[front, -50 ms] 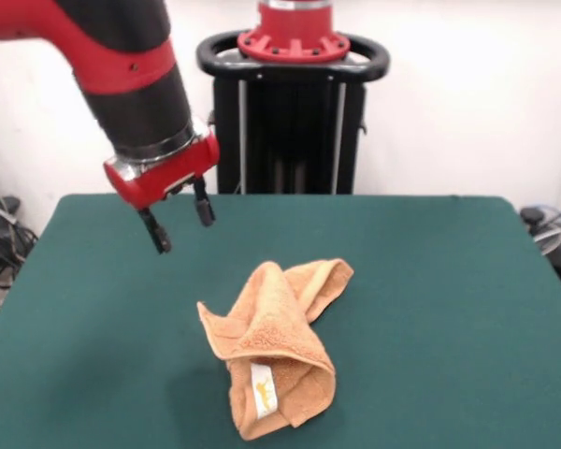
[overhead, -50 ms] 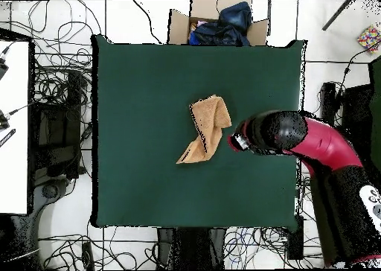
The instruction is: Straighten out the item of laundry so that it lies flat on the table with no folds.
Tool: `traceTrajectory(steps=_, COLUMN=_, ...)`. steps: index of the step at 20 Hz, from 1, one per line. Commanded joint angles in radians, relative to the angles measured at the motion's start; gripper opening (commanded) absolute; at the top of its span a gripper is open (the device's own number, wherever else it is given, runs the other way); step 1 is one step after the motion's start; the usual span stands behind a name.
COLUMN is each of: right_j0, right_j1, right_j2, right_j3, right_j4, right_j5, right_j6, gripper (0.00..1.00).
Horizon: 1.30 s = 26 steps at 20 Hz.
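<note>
one orange-tan terry towel (front, -50 ms: 279,351), lying near the middle of the green felt bench (front, -50 ms: 449,281), bunched and folded over itself into a rough cone: one flap is rolled across the body, a border-banded corner sticks out toward the far side, and a white label (front, -50 ms: 263,390) shows at the near end. not flat; the task looks barely begun. one red and black sawyer arm (front, -50 ms: 122,65), hanging above the bench to one side of the towel, well clear of the cloth. its gripper (front, -50 ms: 179,223) points down with the jaws parted and empty, probably poised to come down on a loose edge or corner. in the overhead view the arm's wrist sits just beside the towel. the protruding corner seems the likeliest hold for pulling the fold open. off the bench: a cardboard box (overhead, -50 ms: 216,26) of dark clothes, floor cables (overhead, -50 ms: 56,97).
</note>
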<state>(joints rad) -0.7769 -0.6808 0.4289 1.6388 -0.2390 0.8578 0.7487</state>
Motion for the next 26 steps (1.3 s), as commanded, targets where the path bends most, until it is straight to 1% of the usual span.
traceTrajectory(steps=1, right_j0=0.039, right_j1=-0.006, right_j2=0.041, right_j3=0.135, right_j4=0.115, right_j5=-0.084, right_j6=0.263, gripper=1.00)
traceTrajectory(steps=2, right_j0=0.033, right_j1=0.019, right_j2=0.038, right_j3=0.133, right_j4=0.128, right_j5=-0.065, right_j6=0.239, gripper=1.00)
traceTrajectory(steps=4, right_j0=0.040, right_j1=0.074, right_j2=0.027, right_j3=0.096, right_j4=0.134, right_j5=-0.005, right_j6=0.195, gripper=1.00)
traceTrajectory(steps=10, right_j0=0.047, right_j1=0.270, right_j2=0.012, right_j3=-0.025, right_j4=0.165, right_j5=0.187, right_j6=0.120, gripper=1.00)
traceTrajectory(steps=14, right_j0=0.038, right_j1=0.378, right_j2=0.022, right_j3=-0.081, right_j4=0.174, right_j5=0.224, right_j6=0.081, gripper=1.00)
traceTrajectory(steps=19, right_j0=0.033, right_j1=0.482, right_j2=0.040, right_j3=-0.139, right_j4=0.183, right_j5=0.248, right_j6=0.057, gripper=1.00)
traceTrajectory(steps=21, right_j0=0.047, right_j1=0.530, right_j2=0.049, right_j3=-0.194, right_j4=0.193, right_j5=0.308, right_j6=0.052, gripper=1.00)
traceTrajectory(steps=23, right_j0=0.063, right_j1=0.560, right_j2=0.060, right_j3=-0.254, right_j4=0.187, right_j5=0.349, right_j6=0.028, gripper=1.00)
traceTrajectory(steps=26, right_j0=0.086, right_j1=0.559, right_j2=0.073, right_j3=-0.321, right_j4=0.174, right_j5=0.407, right_j6=0.012, gripper=1.00)
